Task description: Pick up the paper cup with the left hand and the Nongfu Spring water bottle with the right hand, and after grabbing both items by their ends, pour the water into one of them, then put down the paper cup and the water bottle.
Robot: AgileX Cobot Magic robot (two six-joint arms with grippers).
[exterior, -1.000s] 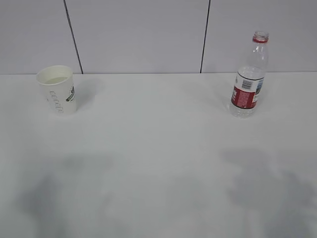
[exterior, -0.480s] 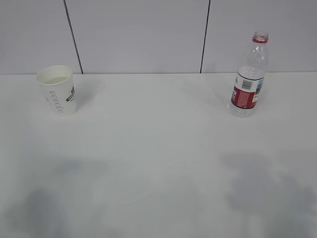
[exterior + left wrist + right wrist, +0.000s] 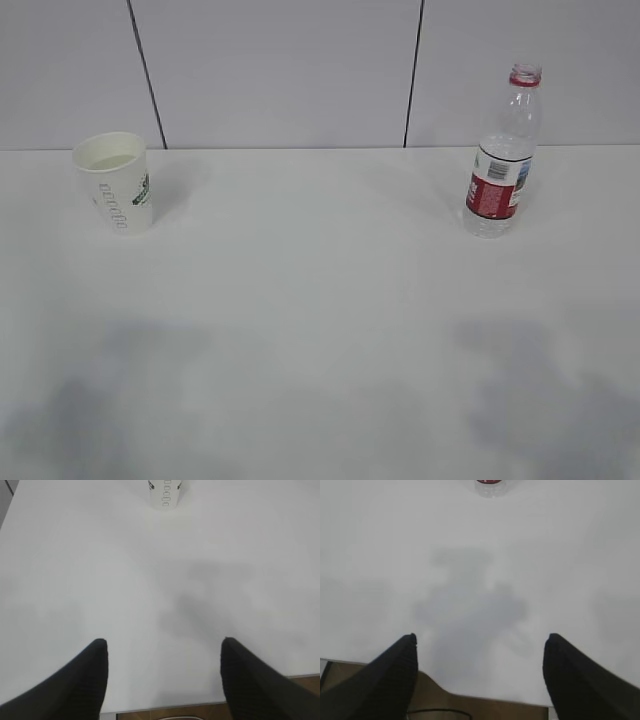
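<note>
Left hand [image 3: 164,645]: we see two black wedge-shaped fingers with a fine ribbed grain, spread wide apart over the near edge of the bench, holding and touching nothing.
Right hand [image 3: 479,641]: we see two matching black ribbed fingers, also spread wide, hanging over the near edge and gripping nothing.
Bench [image 3: 320,300]: we see one flat, matte white top with soft grey shadows near its front edge; brown floor shows past that edge in both wrist views.
Paper cup [image 3: 114,181]: we count one, white and tapered with a dimpled side, dark grey lettering and a green logo, cream inside; it stands upright near the far left corner of the bench, well apart from both hands.
Nongfu Spring water bottle [image 3: 505,152]: we count one, clear ribbed plastic with a red-and-white label and a red neck ring, no cap; it stands upright near the far right corner, well apart from the cup.
Water: we cannot tell its level in either vessel.
Wall [image 3: 280,70]: we see pale grey panels split by two dark seams behind the far edge.
</note>
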